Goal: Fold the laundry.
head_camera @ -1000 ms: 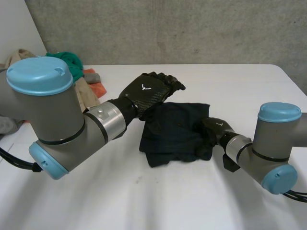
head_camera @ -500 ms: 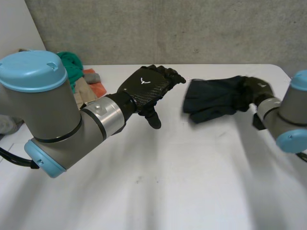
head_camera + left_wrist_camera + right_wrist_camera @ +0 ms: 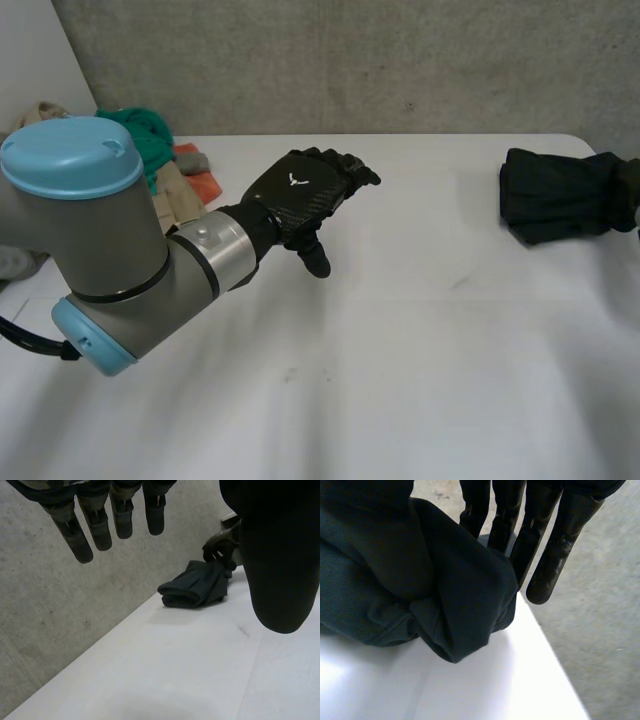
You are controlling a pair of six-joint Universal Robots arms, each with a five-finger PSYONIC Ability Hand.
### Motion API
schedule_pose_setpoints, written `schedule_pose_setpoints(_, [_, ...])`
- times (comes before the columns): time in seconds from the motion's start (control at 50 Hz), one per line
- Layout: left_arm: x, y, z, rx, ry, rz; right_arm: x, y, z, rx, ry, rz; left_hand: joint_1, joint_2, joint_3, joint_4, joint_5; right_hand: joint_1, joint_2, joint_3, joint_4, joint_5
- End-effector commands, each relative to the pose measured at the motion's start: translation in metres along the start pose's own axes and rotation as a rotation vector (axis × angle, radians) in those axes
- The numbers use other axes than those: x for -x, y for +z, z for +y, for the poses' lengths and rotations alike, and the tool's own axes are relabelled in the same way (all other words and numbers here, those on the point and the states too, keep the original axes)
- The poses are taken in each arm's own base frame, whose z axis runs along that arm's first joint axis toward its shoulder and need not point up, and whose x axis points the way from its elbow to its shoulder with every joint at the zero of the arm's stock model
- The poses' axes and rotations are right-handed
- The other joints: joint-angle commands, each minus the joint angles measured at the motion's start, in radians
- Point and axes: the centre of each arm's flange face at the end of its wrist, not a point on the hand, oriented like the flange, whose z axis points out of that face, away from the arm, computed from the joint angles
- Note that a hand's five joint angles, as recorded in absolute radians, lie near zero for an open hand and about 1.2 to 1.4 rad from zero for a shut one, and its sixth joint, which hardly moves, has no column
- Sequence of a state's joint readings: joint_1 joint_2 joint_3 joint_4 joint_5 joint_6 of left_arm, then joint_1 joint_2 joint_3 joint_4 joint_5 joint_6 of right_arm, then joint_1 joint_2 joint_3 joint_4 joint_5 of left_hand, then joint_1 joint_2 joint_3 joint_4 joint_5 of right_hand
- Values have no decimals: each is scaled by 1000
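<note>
A: Entry one: what do we log as changed?
B: Dark garment (image 3: 562,203). One second back it lay spread at mid-counter with only the right hand on it. Half a second back it was off to the right. Now it sits bunched at the right end of the counter (image 3: 400,350), near the far edge. Left hand (image 3: 300,195): hardly moved, over the counter left of centre.
A: Entry two: right hand (image 3: 560,545)?
B: We record it pinching the garment, with the thumb laid over the bundle's top and straight fingers (image 3: 532,530) on the other side. A fold is squeezed between them. The bundle's underside rests on the counter.
A: Entry three: the left hand's state?
B: Fingers (image 3: 80,535) straight and a little apart, thumb out to the side, nothing held, nothing touched. It hangs above bare counter, well apart from the garment.
A: Sundries?
B: One heap of clothes (image 3: 148,135), green, orange and beige, at the counter's far left corner.
</note>
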State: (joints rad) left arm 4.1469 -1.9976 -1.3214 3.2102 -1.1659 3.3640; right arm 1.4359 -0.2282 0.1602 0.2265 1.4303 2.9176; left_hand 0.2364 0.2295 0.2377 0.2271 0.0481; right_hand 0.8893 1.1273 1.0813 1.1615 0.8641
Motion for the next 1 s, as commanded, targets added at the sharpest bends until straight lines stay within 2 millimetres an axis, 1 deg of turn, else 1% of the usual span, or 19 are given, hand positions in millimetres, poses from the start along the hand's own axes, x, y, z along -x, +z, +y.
schedule_pose_setpoints(0.02, [0,0,0,-1,-1,0,-26,7,-1,-25,-205,147,-5,2,-7,4,8,-420,-658,-612,-692,-569])
schedule_pose_setpoints(0.08, [0,1,0,0,-3,1,-43,13,-7,-85,-251,237,-5,2,-7,4,8,-440,-678,-632,-712,-589])
schedule_pose_setpoints(0.12, [0,1,0,0,-3,1,-47,15,-8,-108,-254,259,-8,-1,-9,1,6,-572,-810,-764,-844,-721])
schedule_pose_setpoints(0.14, [1,1,0,-1,-3,-1,-47,16,-8,-117,-255,261,-8,-1,-10,1,6,-715,-953,-907,-987,-864])
schedule_pose_setpoints(0.34, [1,1,0,-1,-3,-3,-44,17,1,-103,-255,259,-8,-1,-10,1,6,-715,-953,-907,-987,-864])
schedule_pose_setpoints(0.42, [0,0,1,3,-4,0,-40,13,8,-63,-252,235,-8,-1,-10,1,6,-715,-953,-907,-987,-864])
schedule_pose_setpoints(0.5, [-2,-1,3,12,-8,3,-38,-1,2,-14,-246,199,-8,-1,-10,1,6,-715,-953,-907,-987,-864])
schedule_pose_setpoints(0.58, [-2,-4,5,20,-12,0,-47,-22,-15,16,-244,183,-8,-1,-10,1,6,-715,-953,-907,-987,-864])
schedule_pose_setpoints(0.66, [3,-7,-1,7,-6,-13,-81,-42,-40,23,-244,260,-17,-10,-18,-8,-3,-715,-953,-907,-987,-864])
schedule_pose_setpoints(0.72, [9,-9,-4,-1,-4,-31,-86,-52,-62,-12,-263,282,-20,-13,-21,-11,-6,-715,-953,-907,-987,-864])
schedule_pose_setpoints(0.78, [21,-9,-9,-20,4,-62,-91,-63,-101,-122,-279,323,-23,-16,-24,-14,-9,-715,-953,-907,-987,-864])
schedule_pose_setpoints(0.8, [24,-9,-11,-26,8,-71,-94,-69,-119,-199,-277,346,-23,-16,-24,-14,-9,-715,-953,-907,-987,-864])
schedule_pose_setpoints(0.84, [37,-10,-17,-48,22,-117,-94,-74,-133,-275,-278,362,-23,-16,-24,-14,-9,-715,-953,-907,-987,-864])
schedule_pose_setpoints(0.86, [42,-10,-19,-58,28,-139,-92,-77,-137,-310,-279,362,-23,-16,-24,-14,-9,-715,-953,-907,-987,-864])
schedule_pose_setpoints(0.92, [73,-9,-30,-111,62,-282,-58,-93,-160,-478,-261,295,-23,-16,-24,-14,-9,-715,-953,-907,-987,-864])
schedule_pose_setpoints(0.94, [82,-9,-33,-122,69,-327,-44,-99,-168,-527,-255,258,-26,-19,-27,-16,-12,-715,-953,-907,-987,-864])
schedule_pose_setpoints(0.96, [92,-10,-34,-134,77,-374,-20,-113,-178,-601,-249,175,-32,-25,-33,-22,-18,-715,-953,-907,-987,-864])
schedule_pose_setpoints(0.98, [113,-12,-37,-153,92,-459,-8,-120,-182,-633,-249,131,-35,-28,-36,-25,-21,-715,-953,-907,-987,-864])
schedule_pose_setpoints(1.0, [125,-13,-37,-159,101,-500,4,-129,-187,-662,-250,87,-35,-28,-36,-25,-21,-715,-953,-907,-987,-864])
